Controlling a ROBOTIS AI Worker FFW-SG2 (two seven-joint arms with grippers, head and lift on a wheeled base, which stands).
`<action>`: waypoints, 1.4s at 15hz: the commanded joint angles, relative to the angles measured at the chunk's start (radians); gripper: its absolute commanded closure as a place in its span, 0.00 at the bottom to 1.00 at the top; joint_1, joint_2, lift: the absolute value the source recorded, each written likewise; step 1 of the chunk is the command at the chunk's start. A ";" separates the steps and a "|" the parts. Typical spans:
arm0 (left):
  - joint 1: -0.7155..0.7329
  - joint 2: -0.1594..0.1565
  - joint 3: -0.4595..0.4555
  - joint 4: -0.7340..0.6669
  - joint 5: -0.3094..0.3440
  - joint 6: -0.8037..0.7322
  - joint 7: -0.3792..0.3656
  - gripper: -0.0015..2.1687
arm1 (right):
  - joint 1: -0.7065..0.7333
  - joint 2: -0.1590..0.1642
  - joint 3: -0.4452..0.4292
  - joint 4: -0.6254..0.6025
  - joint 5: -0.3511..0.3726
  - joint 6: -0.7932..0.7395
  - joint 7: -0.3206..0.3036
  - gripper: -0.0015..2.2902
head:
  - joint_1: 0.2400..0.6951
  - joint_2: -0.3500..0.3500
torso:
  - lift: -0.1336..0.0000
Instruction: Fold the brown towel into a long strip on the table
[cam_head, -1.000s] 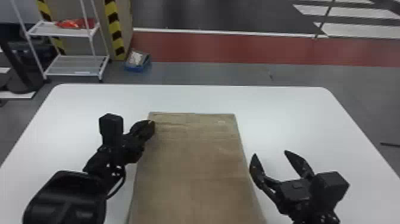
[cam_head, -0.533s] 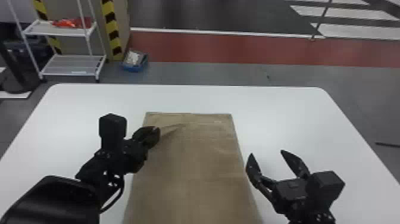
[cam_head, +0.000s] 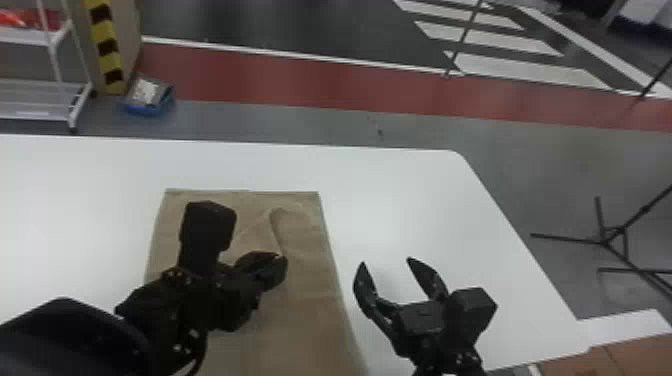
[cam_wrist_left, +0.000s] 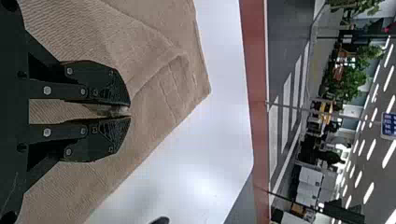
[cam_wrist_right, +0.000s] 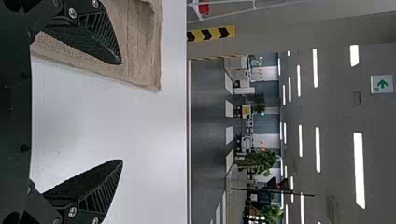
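Note:
The brown towel (cam_head: 310, 290) lies lengthwise on the white table, with a curved ridge near its far edge. Over its middle is my left gripper (cam_head: 283, 260), shut on a bit of the cloth. Towel fabric (cam_wrist_left: 154, 88) bunches around those fingers in the left wrist view, where a small piece shows between the tips of the left gripper (cam_wrist_left: 130, 111). To the right of the towel, my right gripper (cam_head: 387, 262) stands open above the table. In the right wrist view the right gripper (cam_wrist_right: 121, 112) has its fingers wide apart, one overlapping the towel's edge region (cam_wrist_right: 135, 46).
White tabletop (cam_head: 410, 200) surrounds the towel on the left, far and right sides. Beyond the table's right edge, a black stand (cam_head: 607, 240) rests on the floor. A shelf rack (cam_head: 35, 87) and a blue box (cam_head: 148, 97) stand past the far left.
The left gripper has moved right from the towel's left edge to over its middle, and the ridge in the cloth has shifted rightward. The head view has turned right. The right gripper stays open.

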 joint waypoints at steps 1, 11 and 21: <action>-0.032 -0.033 -0.054 -0.006 0.024 0.010 0.015 0.46 | 0.003 0.000 -0.012 0.013 -0.018 -0.008 0.001 0.06 | 1.00 0.03 | 0.08; 0.045 0.013 0.064 -0.003 0.024 -0.167 0.030 0.01 | 0.023 0.000 0.042 -0.015 0.017 0.013 0.003 0.07 | 1.00 0.00 | 0.08; 0.152 0.079 0.155 0.064 -0.019 -0.410 0.032 0.02 | -0.026 -0.006 0.115 0.031 0.114 0.170 0.023 0.17 | 1.00 0.29 | 0.08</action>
